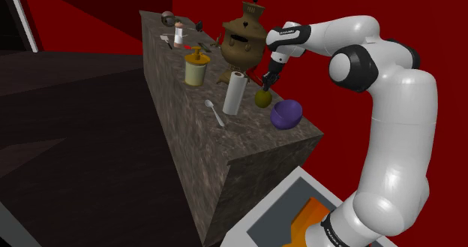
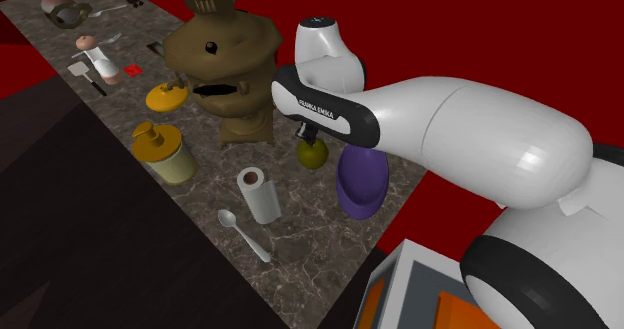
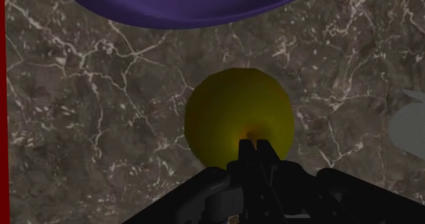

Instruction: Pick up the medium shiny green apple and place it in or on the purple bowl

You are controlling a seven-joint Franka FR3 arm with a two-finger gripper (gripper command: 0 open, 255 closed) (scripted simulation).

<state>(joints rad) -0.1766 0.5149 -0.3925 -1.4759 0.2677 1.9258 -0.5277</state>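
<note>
1. The apple [image 3: 240, 124], yellow-green and glossy, sits on the desk [image 1: 196, 137] near its right end. In the shoulder view it lies between the paper roll [image 1: 235, 93] on its left and the purple bowl [image 1: 286, 114] on its right, close to the bowl but apart from it.
2. My fingers [image 3: 248, 158] hang right over the top of the apple, pointing down at it. In the wrist view they meet in the middle, nearly closed, with the apple's stem pinched between them. Whether the tips touch the skin, I cannot tell.
3. So I judge the step in hand to be the grasp: my fingers have closed on the apple's stem.
4. The next move calls for keeping the fingers closed and lifting the apple.
5. The bowl tilts on its rounded side, so the drop should aim at its open hollow and not its rim.
6. Farther left stand a spoon [image 1: 215, 112] and a yellow jar [image 1: 196, 67], and behind them a brown urn [image 1: 244, 39], all well clear of my short path to the bowl.
</note>
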